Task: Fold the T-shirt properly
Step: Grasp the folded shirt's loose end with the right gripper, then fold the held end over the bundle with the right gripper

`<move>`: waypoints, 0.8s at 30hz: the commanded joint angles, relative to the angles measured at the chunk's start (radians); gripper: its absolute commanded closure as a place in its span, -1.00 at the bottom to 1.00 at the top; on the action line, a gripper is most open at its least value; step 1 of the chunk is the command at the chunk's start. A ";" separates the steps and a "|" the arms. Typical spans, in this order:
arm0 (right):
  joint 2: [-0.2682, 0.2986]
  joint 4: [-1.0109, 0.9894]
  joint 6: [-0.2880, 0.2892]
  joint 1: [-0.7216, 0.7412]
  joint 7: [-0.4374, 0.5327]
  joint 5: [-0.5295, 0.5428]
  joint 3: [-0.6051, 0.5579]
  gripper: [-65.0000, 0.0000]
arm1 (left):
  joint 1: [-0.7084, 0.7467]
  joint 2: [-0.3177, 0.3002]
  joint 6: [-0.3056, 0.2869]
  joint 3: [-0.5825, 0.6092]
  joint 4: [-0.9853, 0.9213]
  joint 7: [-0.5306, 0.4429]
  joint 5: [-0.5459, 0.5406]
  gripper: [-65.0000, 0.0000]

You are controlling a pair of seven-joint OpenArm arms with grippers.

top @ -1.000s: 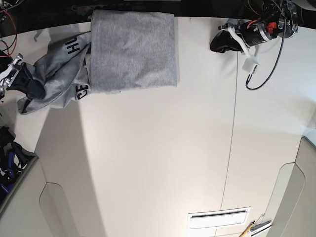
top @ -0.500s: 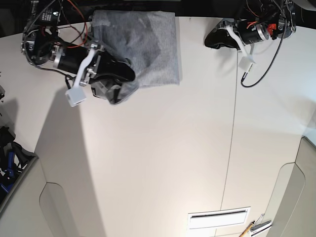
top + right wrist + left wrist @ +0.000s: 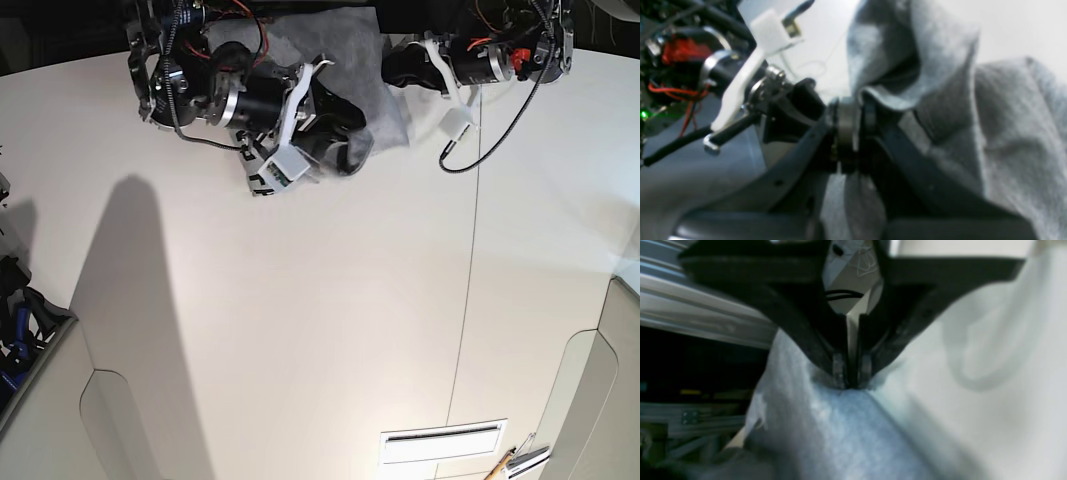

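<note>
Reaching across from the left side of the base view, your right gripper [image 3: 855,133] has its jaws drawn nearly together on a bunched fold of the heather-grey T-shirt [image 3: 345,35], which rises in loose folds around the fingertips. That pinch probably serves to carry the loose part over the flatter body. A scrap of black lettering [image 3: 260,186] shows beneath your right arm, near the shirt's lower left part.

In the middle, the T-shirt lies at the far side of the pale table [image 3: 300,320], its body partly hidden by your right arm and skewed toward your left arm, likely because the gripped cloth drags on it.

Farther right, your left gripper [image 3: 852,373] is parted by only a narrow gap, its tips at the garment's right edge, seemingly touching it; no cloth can be made out between them. It is probably stationed there to steady that border. The fold looks partly made, and you would do well to lay the bunch down gently, lest the body slide or crease.
</note>
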 commanded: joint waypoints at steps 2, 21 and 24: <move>-0.001 0.017 0.004 0.007 0.026 0.015 -0.026 1.00 | -0.008 -0.003 -0.001 0.003 0.008 0.001 -0.012 0.83; -0.005 0.017 0.004 0.008 0.025 0.235 -0.079 0.51 | -0.016 -0.003 -0.001 0.003 0.008 0.001 -0.011 0.83; -0.019 0.017 0.005 0.008 0.014 0.306 -0.079 0.38 | -0.016 -0.003 -0.001 0.003 0.008 0.001 -0.011 0.83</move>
